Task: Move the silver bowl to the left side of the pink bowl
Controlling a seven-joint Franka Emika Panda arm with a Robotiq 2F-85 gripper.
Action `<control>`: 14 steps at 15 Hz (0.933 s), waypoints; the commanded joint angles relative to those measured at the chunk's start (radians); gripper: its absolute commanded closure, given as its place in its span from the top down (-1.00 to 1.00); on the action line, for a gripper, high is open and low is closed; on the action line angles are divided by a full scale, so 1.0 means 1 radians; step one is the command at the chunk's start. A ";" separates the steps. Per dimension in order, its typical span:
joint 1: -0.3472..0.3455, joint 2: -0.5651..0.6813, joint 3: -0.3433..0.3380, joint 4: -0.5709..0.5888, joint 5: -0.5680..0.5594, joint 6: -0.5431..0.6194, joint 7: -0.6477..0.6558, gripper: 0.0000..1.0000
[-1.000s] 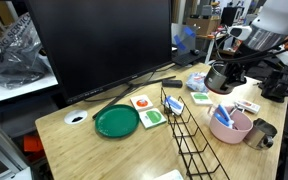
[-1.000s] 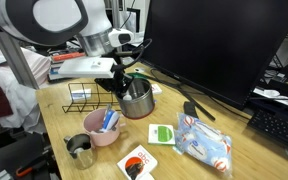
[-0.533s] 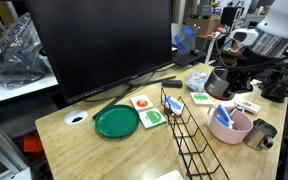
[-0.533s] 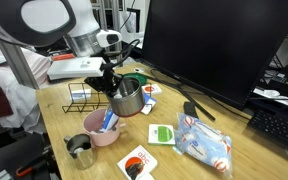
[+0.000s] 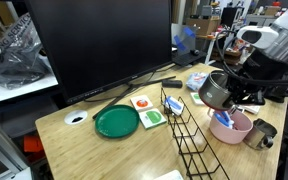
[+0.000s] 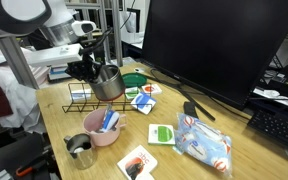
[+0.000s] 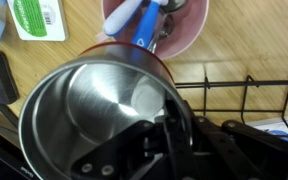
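Note:
My gripper [image 5: 227, 90] is shut on the rim of the silver bowl [image 5: 213, 89] and holds it tilted in the air, above the table between the black wire rack and the pink bowl [image 5: 234, 128]. In an exterior view the silver bowl [image 6: 108, 83] hangs over the rack, up and behind the pink bowl [image 6: 97, 132]. In the wrist view the silver bowl [image 7: 79, 110] fills the lower left, my jaws [image 7: 174, 125] clamp its rim, and the pink bowl [image 7: 189, 28] lies below it with blue and white items inside.
A black wire rack [image 5: 191, 130] lies beside the pink bowl. A small grey metal cup [image 5: 261, 133] stands next to the pink bowl. A green plate [image 5: 116, 121], cards [image 5: 144, 104], a packet [image 6: 204, 142] and a large monitor [image 5: 99, 45] are on the table.
My gripper has carried the silver bowl, already in the air, towards the rack, tilting it.

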 commanded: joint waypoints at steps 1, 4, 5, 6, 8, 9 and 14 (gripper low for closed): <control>0.025 -0.007 0.047 0.001 0.012 -0.026 0.046 -0.96; 0.051 -0.002 0.078 -0.003 0.025 -0.049 0.092 -0.96; 0.066 -0.001 0.083 -0.003 0.036 -0.054 0.095 -0.96; 0.086 0.001 0.083 -0.004 0.052 -0.055 0.085 -0.96; 0.111 0.002 0.094 -0.005 0.074 -0.063 0.086 -0.96; 0.123 0.005 0.098 -0.006 0.086 -0.066 0.089 -0.96; 0.144 0.028 0.124 -0.007 0.131 -0.096 0.134 -0.96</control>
